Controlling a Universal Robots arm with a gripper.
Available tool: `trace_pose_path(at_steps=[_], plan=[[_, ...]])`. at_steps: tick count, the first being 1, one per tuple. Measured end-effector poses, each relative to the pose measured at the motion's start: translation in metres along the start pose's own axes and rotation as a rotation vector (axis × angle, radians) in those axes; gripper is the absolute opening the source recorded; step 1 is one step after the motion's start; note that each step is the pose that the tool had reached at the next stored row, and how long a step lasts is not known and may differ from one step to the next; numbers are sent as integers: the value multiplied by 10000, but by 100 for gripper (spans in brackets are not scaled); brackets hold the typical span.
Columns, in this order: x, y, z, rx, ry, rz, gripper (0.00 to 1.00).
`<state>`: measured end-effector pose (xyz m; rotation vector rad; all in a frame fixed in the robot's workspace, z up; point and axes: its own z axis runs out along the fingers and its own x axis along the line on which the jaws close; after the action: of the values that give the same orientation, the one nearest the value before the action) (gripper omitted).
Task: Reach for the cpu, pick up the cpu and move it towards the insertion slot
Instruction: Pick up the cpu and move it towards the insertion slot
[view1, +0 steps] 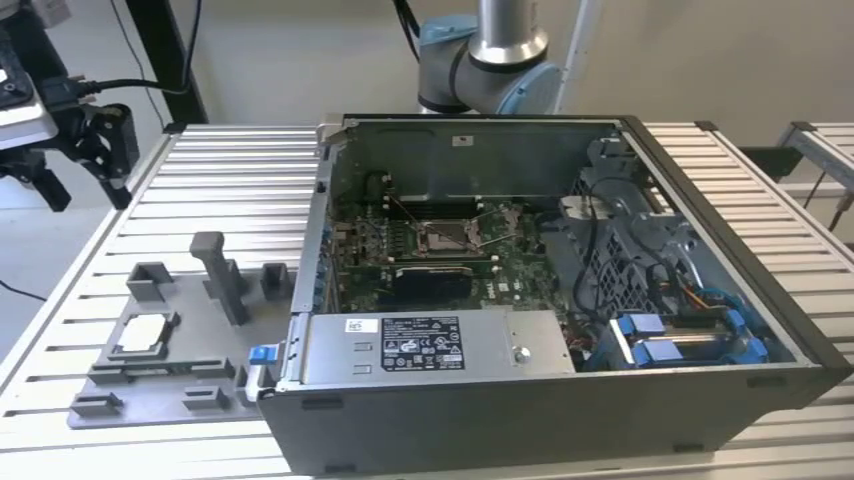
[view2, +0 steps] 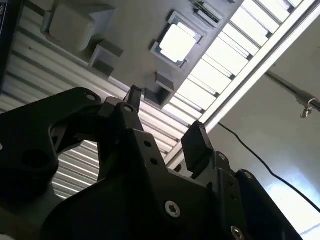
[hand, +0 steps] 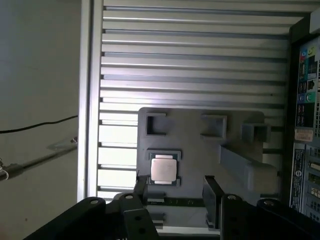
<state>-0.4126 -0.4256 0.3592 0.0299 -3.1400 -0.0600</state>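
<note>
The cpu (view1: 144, 335) sits snug in its grey tray (view1: 200, 345) so it can't slide, eight o'clock from the insertion slot (view1: 441, 237) in the exterior view. The gripper (hand: 175, 192) hangs open, empty, nearby.

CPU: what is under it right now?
The cpu lies silvery side up in a framed pocket of the grey tray. The pocket's floor and the chip's underside are covered by the chip itself. The open gripper holds nothing.

robotics lab, slatted aluminium bench (view1: 200, 190), open computer case (view1: 561, 300), fixture tray (view1: 147, 385)
</note>
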Motion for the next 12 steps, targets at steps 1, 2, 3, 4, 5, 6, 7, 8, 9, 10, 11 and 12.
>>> trace_pose_path(at_steps=[1,2,3,4,5,6,7,8,9,10,11,12], plan=[[0,0,0,0,0,1,100],[0,-1,0,0,0,0,100],[0,-1,0,0,0,0,100],[0,-1,0,0,0,0,100],[1,-1,3,-1,-1,0,100],[2,-2,14,-1,-2,0,100],[2,-3,31,0,-1,0,100],[1,-4,50,0,-3,1,100],[2,-5,69,-1,-8,1,100],[3,-6,87,0,-11,1,100],[3,-7,105,0,-12,1,100],[3,-7,123,2,-12,1,100]])
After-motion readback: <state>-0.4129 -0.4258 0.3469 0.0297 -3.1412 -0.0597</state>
